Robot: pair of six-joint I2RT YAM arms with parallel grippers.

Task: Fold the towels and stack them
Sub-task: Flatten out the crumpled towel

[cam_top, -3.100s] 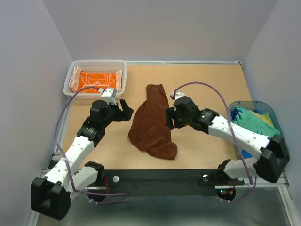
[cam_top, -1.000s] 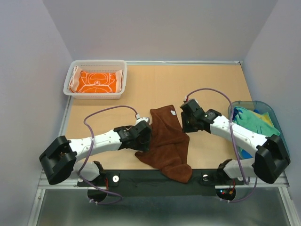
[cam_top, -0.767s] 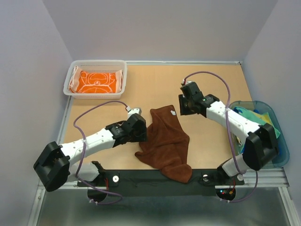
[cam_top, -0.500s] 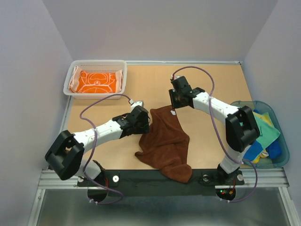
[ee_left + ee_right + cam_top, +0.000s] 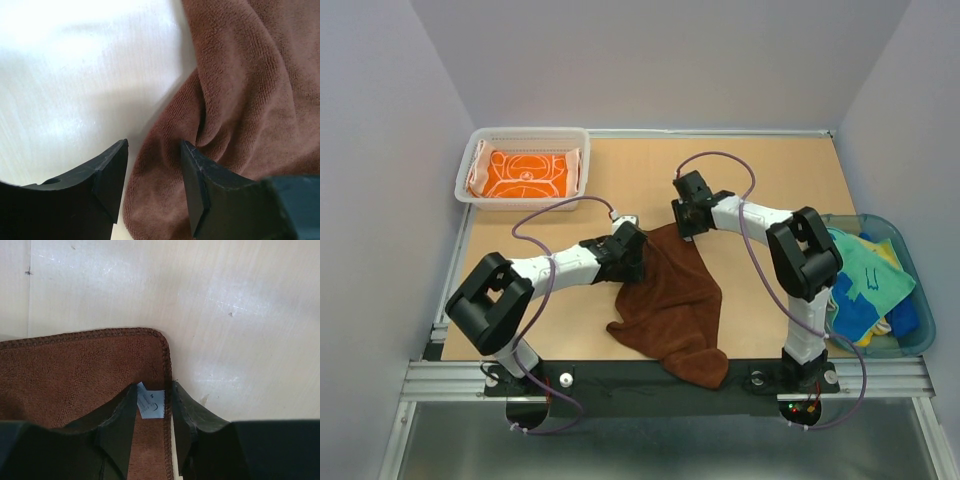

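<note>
A plain dark brown towel [image 5: 672,295] lies crumpled on the table's middle, its near end hanging over the front edge. My left gripper [image 5: 634,252] is open at the towel's upper left edge. In the left wrist view a fold of the brown towel [image 5: 240,95] lies between the spread fingers [image 5: 111,172]. My right gripper [image 5: 686,222] is open over the towel's far right corner. In the right wrist view the stitched corner [image 5: 90,370] and a white label [image 5: 151,403] lie flat between the fingers [image 5: 191,417]. An orange towel with white circles [image 5: 525,173] lies folded in the basket.
A white mesh basket [image 5: 470,165] stands at the far left corner. A translucent blue-green tub [image 5: 910,335] at the right edge holds green, yellow and blue towels [image 5: 865,285]. Walls close in the left, back and right sides.
The brown towel was dragged nearer and now hangs over the front edge. My left gripper moved down to its left edge. My right gripper moved down to its far corner.
</note>
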